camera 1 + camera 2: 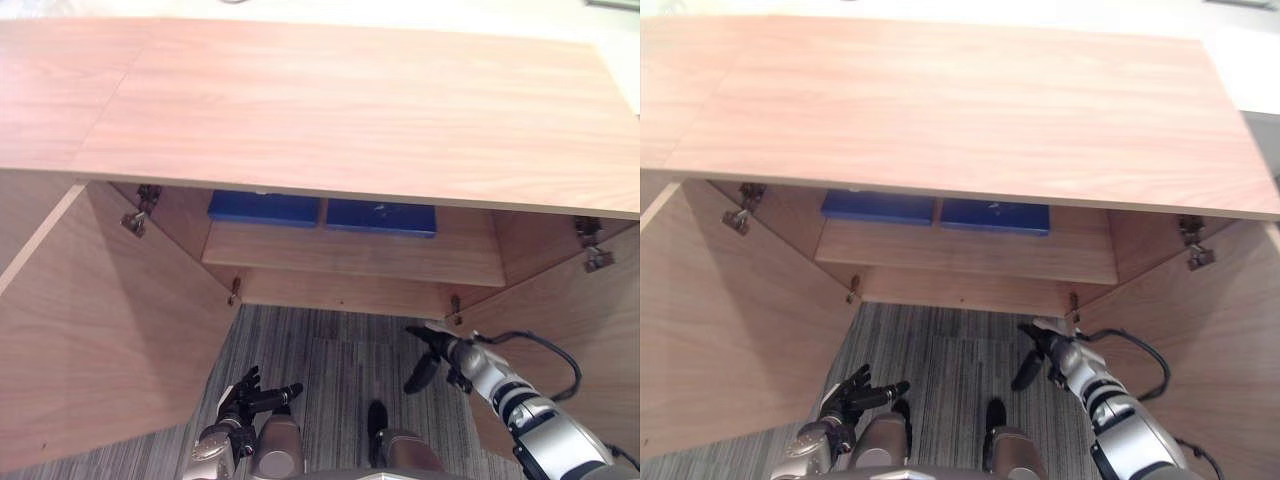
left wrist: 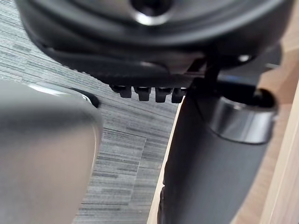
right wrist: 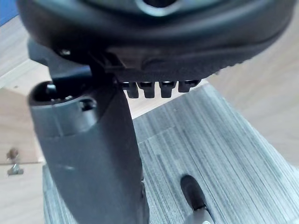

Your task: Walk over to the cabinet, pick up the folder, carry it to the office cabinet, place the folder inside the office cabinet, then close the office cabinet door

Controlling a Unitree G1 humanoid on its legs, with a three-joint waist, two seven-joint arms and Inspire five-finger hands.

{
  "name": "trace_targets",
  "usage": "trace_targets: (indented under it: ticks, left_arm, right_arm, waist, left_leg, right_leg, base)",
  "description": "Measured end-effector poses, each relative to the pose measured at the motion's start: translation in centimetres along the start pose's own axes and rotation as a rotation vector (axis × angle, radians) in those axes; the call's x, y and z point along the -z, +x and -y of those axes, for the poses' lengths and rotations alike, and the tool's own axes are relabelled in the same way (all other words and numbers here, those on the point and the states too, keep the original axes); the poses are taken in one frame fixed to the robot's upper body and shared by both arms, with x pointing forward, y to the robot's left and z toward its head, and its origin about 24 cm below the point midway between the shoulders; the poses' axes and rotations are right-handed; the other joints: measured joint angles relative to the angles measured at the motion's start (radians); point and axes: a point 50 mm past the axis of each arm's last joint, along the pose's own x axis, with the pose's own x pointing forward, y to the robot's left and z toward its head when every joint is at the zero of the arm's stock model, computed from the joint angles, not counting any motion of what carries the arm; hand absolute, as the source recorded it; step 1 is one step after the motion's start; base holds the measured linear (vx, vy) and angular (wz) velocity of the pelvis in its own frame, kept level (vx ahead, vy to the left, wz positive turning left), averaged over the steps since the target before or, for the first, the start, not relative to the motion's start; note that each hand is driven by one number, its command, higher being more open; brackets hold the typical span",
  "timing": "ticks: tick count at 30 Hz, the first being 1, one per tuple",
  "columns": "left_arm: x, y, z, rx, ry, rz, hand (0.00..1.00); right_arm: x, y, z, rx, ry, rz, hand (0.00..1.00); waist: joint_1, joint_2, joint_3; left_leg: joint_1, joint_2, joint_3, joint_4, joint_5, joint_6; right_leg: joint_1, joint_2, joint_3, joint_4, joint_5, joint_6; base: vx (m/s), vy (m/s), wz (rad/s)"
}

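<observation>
Two flat blue folders [image 1: 265, 207] [image 1: 381, 216] lie side by side at the back of a shelf [image 1: 350, 255] inside the wooden office cabinet [image 1: 330, 100]. Both cabinet doors stand open, the left door [image 1: 100, 320] and the right door [image 1: 570, 300] swung toward me. My left hand [image 1: 245, 400] hangs low over the carpet beside the left door, fingers relaxed and holding nothing. My right hand [image 1: 435, 350] is raised in front of the cabinet's lower right corner, close to the right door's inner face, fingers straight and empty. Its thumb [image 3: 93, 154] sticks out in the right wrist view.
Grey striped carpet [image 1: 330, 370] runs between the open doors and under the shelf. Metal hinges [image 1: 140, 212] [image 1: 592, 245] sit at the upper inner corners. The cabinet top overhangs most of the shelf.
</observation>
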Motion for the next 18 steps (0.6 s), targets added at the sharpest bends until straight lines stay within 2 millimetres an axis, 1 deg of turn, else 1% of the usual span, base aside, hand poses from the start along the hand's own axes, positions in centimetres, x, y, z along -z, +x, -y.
trace_targets:
  ticks: [1,2,3,4,6,7,9,10,11,12,14,15,16,17,18]
  left_arm:
    - [0.2,0.0,0.0,-0.002,0.007,-0.009,1.0]
    - [0.5,-0.1,0.0,-0.005,0.039,-0.023,1.0]
    - [0.9,-0.1,-0.1,-0.014,0.068,-0.043,1.0]
    - [0.9,-0.1,-0.2,-0.018,0.08,-0.048,1.0]
    - [1.0,-0.1,0.0,-0.021,0.122,-0.057,1.0]
    - [1.0,-0.1,-0.1,-0.025,0.129,-0.058,1.0]
    - [1.1,0.0,-0.2,-0.035,0.182,-0.077,1.0]
    - [1.2,0.1,-0.2,-0.039,0.189,-0.084,1.0]
    - [1.3,0.1,-0.2,-0.043,0.205,-0.095,1.0]
    - [1.7,0.1,-0.2,-0.048,0.217,-0.112,1.0]
    - [2.3,-0.1,-0.4,-0.059,0.218,-0.14,1.0]
    - [2.9,-0.4,-0.7,-0.075,0.216,-0.165,1.0]
    - [3.4,-0.6,-1.0,-0.092,0.196,-0.182,1.0]
    - [3.7,-0.7,-1.0,-0.098,0.179,-0.191,1.0]
    - [4.1,-0.8,-0.8,-0.107,0.146,-0.199,1.0]
  right_arm:
    - [0.6,-0.1,-0.4,-0.004,0.03,-0.013,1.0]
    - [2.0,-0.3,-1.3,-0.004,0.113,-0.039,1.0]
    - [2.8,-0.4,-1.8,0.024,0.208,-0.054,1.0]
    - [3.3,-0.5,-2.1,0.039,0.273,-0.062,1.0]
    - [5.4,-1.1,-5.0,0.066,0.539,-0.114,1.0]
    - [6.0,-1.3,-5.9,0.071,0.611,-0.132,1.0]
    - [7.2,-2.0,-9.8,0.062,0.86,-0.207,1.0]
    - [7.5,-2.3,-10.8,0.056,0.916,-0.23,1.0]
    - [7.9,-2.7,-12.4,0.046,0.991,-0.269,1.0]
    - [8.1,-3.2,-14.4,0.024,1.06,-0.318,1.0]
    - [8.7,-4.1,-16.8,0.03,1.228,-0.381,1.0]
    - [9.0,-4.5,-17.4,0.053,1.316,-0.405,1.0]
    - [8.9,-4.6,-17.8,0.077,1.368,-0.413,1.0]
    - [8.9,-4.7,-17.8,0.091,1.382,-0.416,1.0]
    - [9.1,-4.6,-17.3,0.127,1.404,-0.409,1.0]
  waist:
    - [-0.007,-0.002,-0.015]
    - [-0.025,-0.008,-0.047]
    - [-0.041,-0.017,-0.066]
    - [-0.051,-0.021,-0.073]
    - [-0.085,-0.035,-0.107]
    - [-0.096,-0.039,-0.114]
    - [-0.123,-0.05,-0.123]
    - [-0.131,-0.051,-0.124]
    - [-0.138,-0.053,-0.123]
    - [-0.151,-0.055,-0.122]
    - [-0.157,-0.064,-0.113]
    - [-0.156,-0.077,-0.102]
    - [-0.157,-0.084,-0.089]
    - [-0.153,-0.079,-0.085]
    - [-0.149,-0.043,-0.075]
  left_leg:
    - [0.018,0.001,0.005,-0.027,0.0,0.0]
    - [0.049,0.0,0.013,-0.081,0.0,0.0]
    - [0.074,-0.006,0.04,-0.116,0.005,-0.005]
    - [0.084,-0.009,0.054,-0.127,0.007,-0.005]
    - [0.108,-0.02,0.099,-0.144,0.009,-0.004]
    - [0.111,-0.023,0.107,-0.146,0.009,-0.003]
    - [0.136,-0.032,0.153,-0.152,0.01,-0.002]
    - [0.14,-0.035,0.161,-0.152,0.01,-0.002]
    - [0.148,-0.039,0.175,-0.152,0.009,-0.002]
    - [0.162,-0.046,0.186,-0.153,0.007,-0.004]
    - [0.191,-0.057,0.225,-0.151,-0.007,-0.011]
    - [0.213,-0.068,0.254,-0.142,-0.023,-0.001]
    - [0.221,-0.062,0.297,-0.125,-0.036,0.012]
    - [0.229,-0.057,0.313,-0.13,-0.037,0.02]
    - [0.238,-0.019,0.361,-0.139,-0.02,0.052]
  right_leg:
    - [0.011,0.003,0.015,-0.03,0.017,0.001]
    - [0.019,0.008,0.046,-0.074,0.044,0.004]
    - [0.023,0.008,0.078,-0.102,0.067,0.006]
    - [0.024,0.006,0.094,-0.112,0.077,0.007]
    - [0.027,0.0,0.148,-0.146,0.107,0.013]
    - [0.026,-0.002,0.156,-0.155,0.116,0.015]
    - [0.026,-0.002,0.213,-0.175,0.145,0.019]
    - [0.026,-0.002,0.227,-0.181,0.152,0.021]
    - [0.024,-0.002,0.248,-0.186,0.163,0.022]
    - [0.024,0.0,0.281,-0.192,0.175,0.025]
    - [0.022,0.01,0.343,-0.192,0.193,0.029]
    - [0.022,0.021,0.391,-0.196,0.2,0.016]
    - [0.023,0.022,0.364,-0.215,0.186,-0.063]
    - [0.021,0.02,0.316,-0.227,0.162,-0.131]
    - [0.005,0.011,0.158,-0.224,0.082,-0.205]
  base:
    - [0.03,0.115,-0.63]
    - [0.01,0.102,-0.76]
    - [-0.01,0.093,-0.77]
    - [-0.06,0.084,-0.78]
    - [-0.09,0.09,-0.66]
    - [-0.09,0.089,-0.58]
    - [-0.11,0.076,-0.67]
    - [-0.13,0.063,-0.63]
    - [-0.14,0.061,-0.62]
    - [-0.18,0.077,-0.76]
    - [-0.16,0.072,-1.02]
    - [-0.2,0.08,-1.47]
    - [-0.21,0.079,-1.49]
    - [-0.18,0.097,-1.58]
    - [-0.16,0.135,-1.75]
